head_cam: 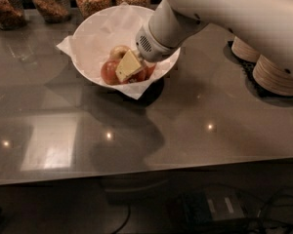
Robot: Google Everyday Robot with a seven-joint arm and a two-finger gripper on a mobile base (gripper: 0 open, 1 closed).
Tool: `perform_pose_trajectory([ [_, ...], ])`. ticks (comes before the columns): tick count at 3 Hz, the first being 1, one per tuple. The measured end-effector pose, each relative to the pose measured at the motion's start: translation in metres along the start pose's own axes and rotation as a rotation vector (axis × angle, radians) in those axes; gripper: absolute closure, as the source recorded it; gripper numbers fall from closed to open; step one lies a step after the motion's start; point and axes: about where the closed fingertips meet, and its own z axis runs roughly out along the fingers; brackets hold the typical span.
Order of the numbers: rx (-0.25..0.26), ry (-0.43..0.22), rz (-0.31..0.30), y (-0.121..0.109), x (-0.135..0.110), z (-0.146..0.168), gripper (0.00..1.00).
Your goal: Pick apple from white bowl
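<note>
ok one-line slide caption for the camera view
Gripper low among apples in the paper-lined white bowl on a grey counter.

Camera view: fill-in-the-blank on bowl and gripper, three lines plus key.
1. The gripper is down inside the white bowl, which is lined with crumpled white ___.
2. The fruit around the gripper is ___.
3. The stacked tan paper bowls stand at the picture's ___ edge.
Missing: paper; apples; right.
</note>
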Motion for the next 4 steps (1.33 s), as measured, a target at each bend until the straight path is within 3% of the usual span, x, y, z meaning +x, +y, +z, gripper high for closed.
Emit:
perform_pose_trajectory([
  [2,0.039,0.042,0.062,0.001,0.005,0.012,0.48],
  [4,0.039,0.054,0.078,0.002,0.006,0.018,0.44],
])
